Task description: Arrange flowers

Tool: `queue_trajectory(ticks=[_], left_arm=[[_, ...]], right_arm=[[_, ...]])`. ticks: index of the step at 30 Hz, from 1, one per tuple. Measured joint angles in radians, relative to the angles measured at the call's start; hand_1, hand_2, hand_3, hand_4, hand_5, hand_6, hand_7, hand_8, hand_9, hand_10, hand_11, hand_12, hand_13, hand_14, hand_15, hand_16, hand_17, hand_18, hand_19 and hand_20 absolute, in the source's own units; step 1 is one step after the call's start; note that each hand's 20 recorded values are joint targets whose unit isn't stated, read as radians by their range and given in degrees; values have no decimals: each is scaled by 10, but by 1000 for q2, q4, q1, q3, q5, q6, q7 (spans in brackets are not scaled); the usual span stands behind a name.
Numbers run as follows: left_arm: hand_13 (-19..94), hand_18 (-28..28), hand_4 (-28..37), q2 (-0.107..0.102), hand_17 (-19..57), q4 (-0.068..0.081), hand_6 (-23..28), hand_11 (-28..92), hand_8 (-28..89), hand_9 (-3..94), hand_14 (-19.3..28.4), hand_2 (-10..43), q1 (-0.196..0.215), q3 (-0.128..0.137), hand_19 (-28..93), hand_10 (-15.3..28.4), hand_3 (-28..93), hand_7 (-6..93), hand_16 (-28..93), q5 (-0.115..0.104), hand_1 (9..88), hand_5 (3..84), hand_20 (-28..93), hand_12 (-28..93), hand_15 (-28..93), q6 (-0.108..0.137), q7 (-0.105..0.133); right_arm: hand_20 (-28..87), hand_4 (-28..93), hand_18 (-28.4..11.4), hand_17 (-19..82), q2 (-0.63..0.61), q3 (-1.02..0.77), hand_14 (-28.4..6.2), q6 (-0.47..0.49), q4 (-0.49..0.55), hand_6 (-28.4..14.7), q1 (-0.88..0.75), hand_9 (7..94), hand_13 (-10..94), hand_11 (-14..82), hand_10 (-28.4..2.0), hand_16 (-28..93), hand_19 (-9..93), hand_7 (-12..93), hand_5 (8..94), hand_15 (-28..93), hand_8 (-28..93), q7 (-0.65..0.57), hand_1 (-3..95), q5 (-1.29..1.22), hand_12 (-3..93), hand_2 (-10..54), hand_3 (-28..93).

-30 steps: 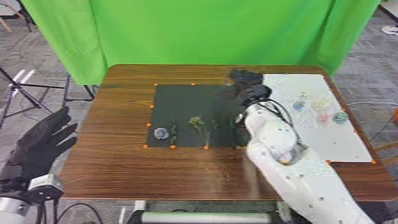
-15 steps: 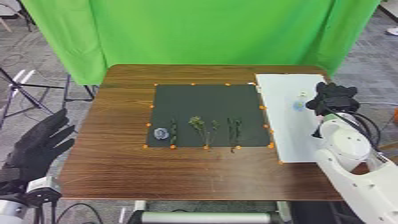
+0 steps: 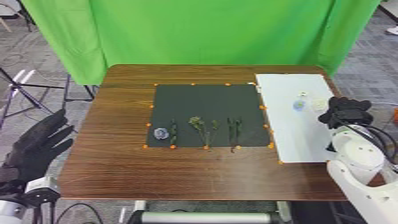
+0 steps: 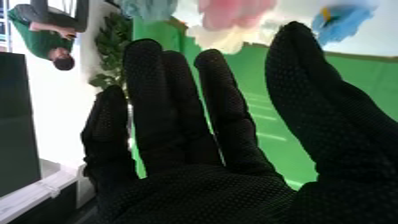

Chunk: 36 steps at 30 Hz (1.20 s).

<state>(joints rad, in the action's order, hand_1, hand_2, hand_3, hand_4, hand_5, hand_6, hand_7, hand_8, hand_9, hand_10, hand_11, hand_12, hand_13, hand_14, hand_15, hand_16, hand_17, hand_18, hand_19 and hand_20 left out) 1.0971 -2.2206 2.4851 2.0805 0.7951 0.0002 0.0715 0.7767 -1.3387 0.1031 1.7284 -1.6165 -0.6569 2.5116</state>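
Note:
In the head view my left hand [image 3: 35, 145] is held with straight fingers beyond the table's left edge. My right hand [image 3: 346, 111] is over the white sheet's right side, covering part of the flowers there. A pale blue flower [image 3: 298, 105] and a cream one [image 3: 320, 102] lie beside it on the white sheet [image 3: 293, 135]. The dark mat [image 3: 209, 102] bears a grey-blue flower [image 3: 161, 133] and green stems [image 3: 234, 131]. In the right wrist view my right hand [image 4: 204, 190] is open and holds nothing; pink [image 4: 233, 11], blue [image 4: 336, 22] and cream [image 4: 220, 39] flowers are beyond its fingertips.
Small orange markers [image 3: 206, 147] line the mat's edges on the brown table [image 3: 169, 175]. A green backdrop [image 3: 213, 32] hangs behind the table's far edge. A tripod [image 3: 18, 92] stands on the floor at the left.
My right hand has gone from the dark mat's far right part over to the white sheet's right side, then slightly nearer and further right. The stems it had covered now show. My left hand has stayed still.

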Motion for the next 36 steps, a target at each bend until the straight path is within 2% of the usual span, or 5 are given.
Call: queue_trajectory(ticks=[7,11,15,20,36], left_arm=[[137,178,-283,0,-114,0,15,115,-89,181,115,-37,1,-1,339,87,703,176,69,-1,232,245,97,189,179,3,0],[137,178,-283,-1,-113,0,15,117,-89,181,116,-36,0,-2,339,87,703,178,69,-1,232,246,97,189,180,3,0],[137,178,-283,-1,-114,0,16,117,-89,181,116,-36,0,-2,339,87,703,177,68,-1,232,247,97,188,182,4,1],[138,178,-283,0,-113,0,17,116,-89,181,116,-35,1,-2,339,87,704,176,67,-1,231,248,97,187,182,5,2],[137,178,-283,-4,-114,-1,16,116,-89,181,116,-35,1,-7,340,87,705,177,66,-1,231,248,97,187,183,8,-1]], right_arm=[[549,-275,-208,175,4,58,-74,-3,-63,-15,37,519,554,375,-113,213,768,326,433,617,-155,18,343,9,262,-95,893],[557,-282,-208,223,12,98,-44,-8,-110,9,78,670,643,285,-66,356,794,458,528,580,-58,17,443,19,449,-95,830],[570,-282,-214,274,16,104,-47,-90,-129,24,88,790,724,267,-58,361,827,530,636,626,28,21,492,35,543,-86,832],[573,-277,-214,288,15,100,-46,-240,-119,19,67,812,740,271,-63,364,837,516,672,637,19,45,491,47,550,-94,850],[575,-263,-214,288,130,372,-47,-272,-17,18,306,817,740,264,-65,378,837,524,674,634,4,212,489,-4,554,-95,849]])
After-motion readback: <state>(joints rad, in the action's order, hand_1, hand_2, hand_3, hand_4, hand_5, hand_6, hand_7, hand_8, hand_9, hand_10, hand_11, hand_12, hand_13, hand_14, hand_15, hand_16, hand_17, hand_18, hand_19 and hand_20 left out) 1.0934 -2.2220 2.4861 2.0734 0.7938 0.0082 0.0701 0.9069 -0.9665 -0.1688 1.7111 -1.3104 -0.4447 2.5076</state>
